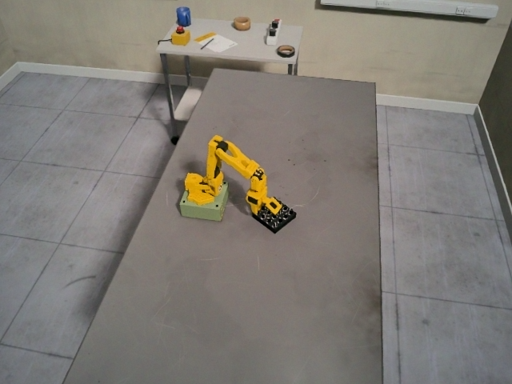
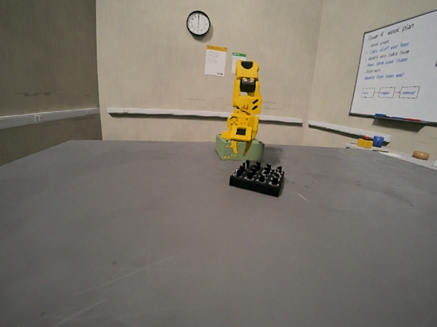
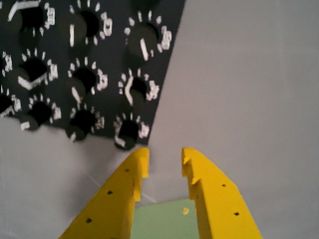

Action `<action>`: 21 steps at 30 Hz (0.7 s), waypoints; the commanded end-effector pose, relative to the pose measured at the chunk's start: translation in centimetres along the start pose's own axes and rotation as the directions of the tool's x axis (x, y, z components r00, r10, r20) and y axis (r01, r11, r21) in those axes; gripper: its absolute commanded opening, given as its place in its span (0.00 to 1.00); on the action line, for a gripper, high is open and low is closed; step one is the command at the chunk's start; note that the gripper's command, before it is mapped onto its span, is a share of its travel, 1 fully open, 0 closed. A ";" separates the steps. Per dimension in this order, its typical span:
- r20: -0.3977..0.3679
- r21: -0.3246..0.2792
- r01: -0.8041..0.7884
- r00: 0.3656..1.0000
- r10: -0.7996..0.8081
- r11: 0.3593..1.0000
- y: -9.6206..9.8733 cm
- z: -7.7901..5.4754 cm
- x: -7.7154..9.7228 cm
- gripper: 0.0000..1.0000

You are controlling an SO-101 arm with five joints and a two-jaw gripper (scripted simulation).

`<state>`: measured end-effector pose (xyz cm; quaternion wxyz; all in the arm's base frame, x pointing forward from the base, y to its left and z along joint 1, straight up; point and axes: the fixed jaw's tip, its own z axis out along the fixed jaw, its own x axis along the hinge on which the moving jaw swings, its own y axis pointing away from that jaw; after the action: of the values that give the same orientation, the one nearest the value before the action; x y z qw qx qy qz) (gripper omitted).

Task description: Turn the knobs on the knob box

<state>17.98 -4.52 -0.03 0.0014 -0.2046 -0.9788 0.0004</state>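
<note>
Yellow and black, the small jointed robot arm reaches from its pale green block (image 1: 201, 212) (image 2: 222, 148) (image 3: 166, 221) toward the black rectangular knob box (image 1: 274, 229) (image 2: 254, 187) (image 3: 112, 57), which lies on the grey table (image 1: 264, 298) (image 2: 208, 250) (image 3: 239, 75). Its yellow two-fingered gripper (image 2: 240, 153) (image 3: 165, 156) hangs above the table near the box's edge, the fingers slightly apart with nothing between them. White pointer lines mark the round black knobs.
</note>
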 end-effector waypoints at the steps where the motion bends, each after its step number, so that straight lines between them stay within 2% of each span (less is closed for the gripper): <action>1: 0.005 -0.002 0.002 1.000 -0.002 1.000 0.1 -0.8 1.0 0.08; 21: 0.005 -0.002 0.012 1.000 -0.012 1.000 0.0 -1.0 1.5 0.08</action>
<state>16.98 -4.22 0.90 -0.0071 -0.2048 -0.9788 0.0011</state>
